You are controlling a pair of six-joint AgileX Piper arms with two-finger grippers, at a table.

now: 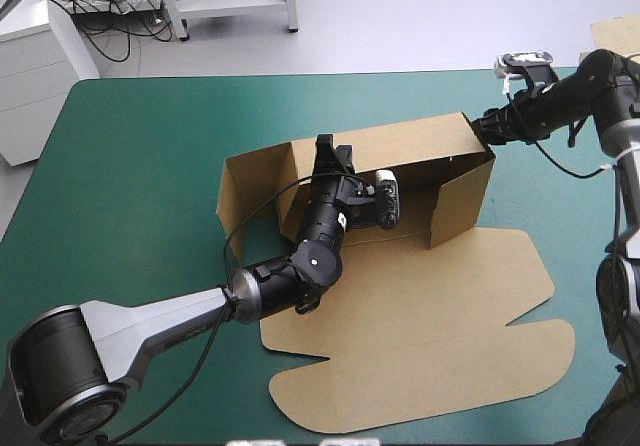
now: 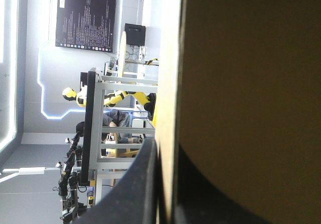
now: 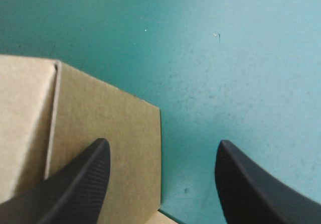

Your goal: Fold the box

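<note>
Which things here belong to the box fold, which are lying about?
Job: box, walls partly up; left tool, shut on its far wall; right tool, open at its right corner.
Lying about: spare brown board by the far right corner of the table.

Bright even overhead light, soft shadow inside the box (image 1: 420,316), its wall backlit dark in left wrist view

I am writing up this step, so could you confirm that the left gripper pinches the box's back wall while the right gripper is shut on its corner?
Not quite: the right gripper is open. The right wrist view shows its fingers apart, one over the corner of the box, the other over the teal-green cover. The left gripper does pinch the back wall.
</note>
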